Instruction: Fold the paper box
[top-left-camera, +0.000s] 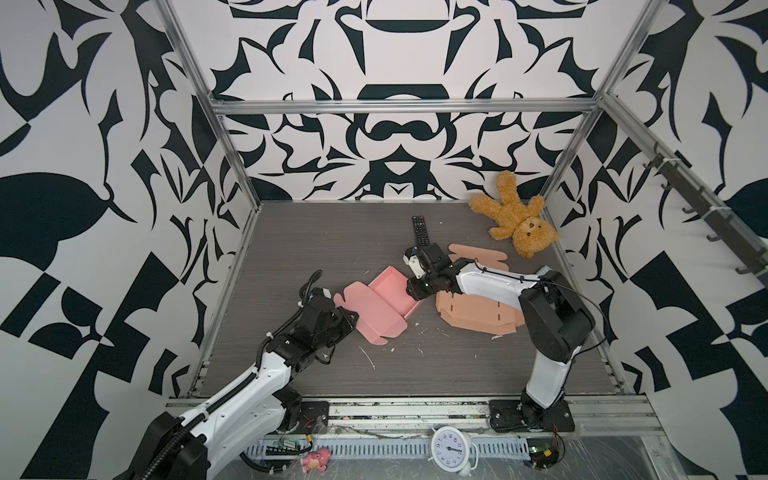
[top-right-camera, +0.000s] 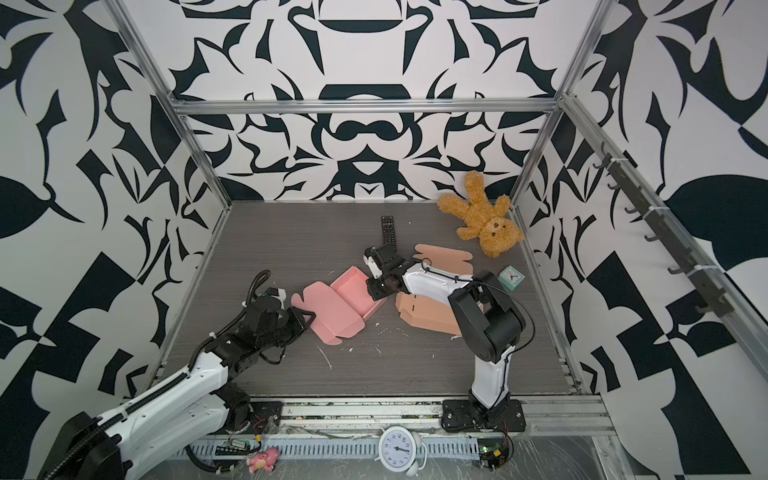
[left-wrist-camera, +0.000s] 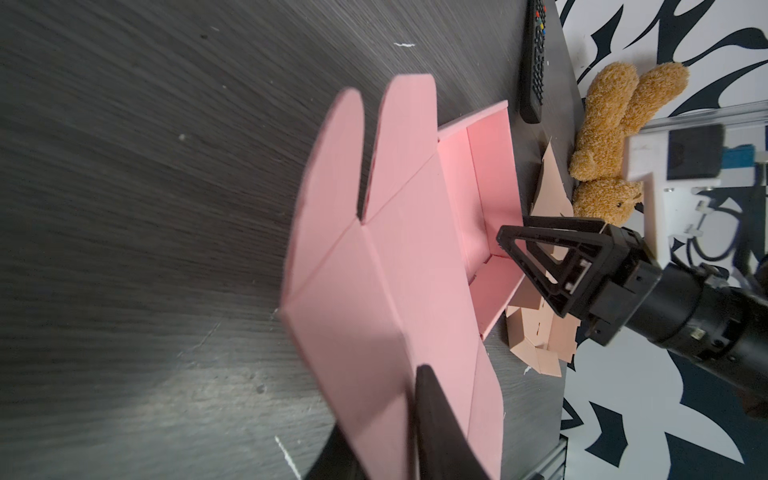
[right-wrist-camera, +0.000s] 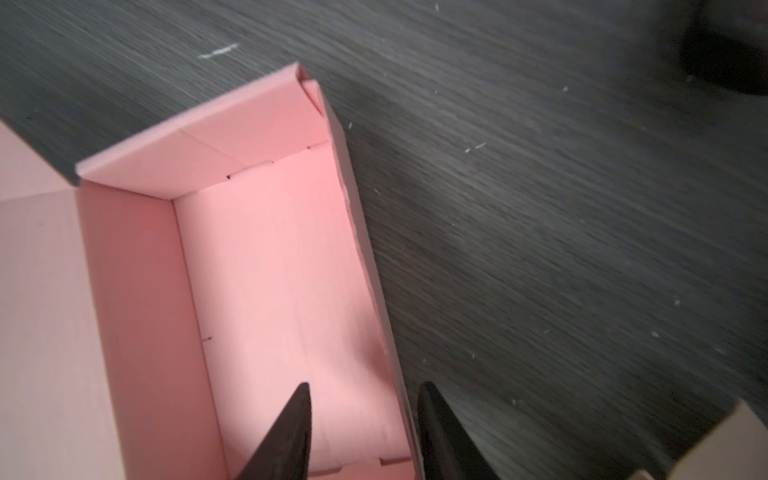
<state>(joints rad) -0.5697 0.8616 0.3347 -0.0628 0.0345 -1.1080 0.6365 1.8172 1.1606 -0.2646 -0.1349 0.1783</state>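
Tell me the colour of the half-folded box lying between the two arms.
Pink throughout. The paper box shows it best in the left wrist view.

- This is a robotics lab test cell: an aluminium frame (top-left-camera: 399, 109) boxes in the workspace.
- Printed black-and-white patterned walls (top-left-camera: 399, 50) line the back and both sides.
- A left arm (top-left-camera: 232, 399) and a right arm (top-left-camera: 490, 286) are bolted to a metal rail (top-left-camera: 415, 405) at the front edge of a grey wood-grain tabletop (top-left-camera: 332, 374).
- Below the rail run a slotted cable duct (top-left-camera: 374, 449) and a bare circuit board (top-left-camera: 286, 445) with loose wires.
- Unrelated props lie about: a teddy bear (top-left-camera: 515, 216), a remote control (top-left-camera: 419, 230), a white alarm clock (top-left-camera: 446, 446), a pink toy (top-left-camera: 316, 459) and a pink paper box (top-left-camera: 388, 291).
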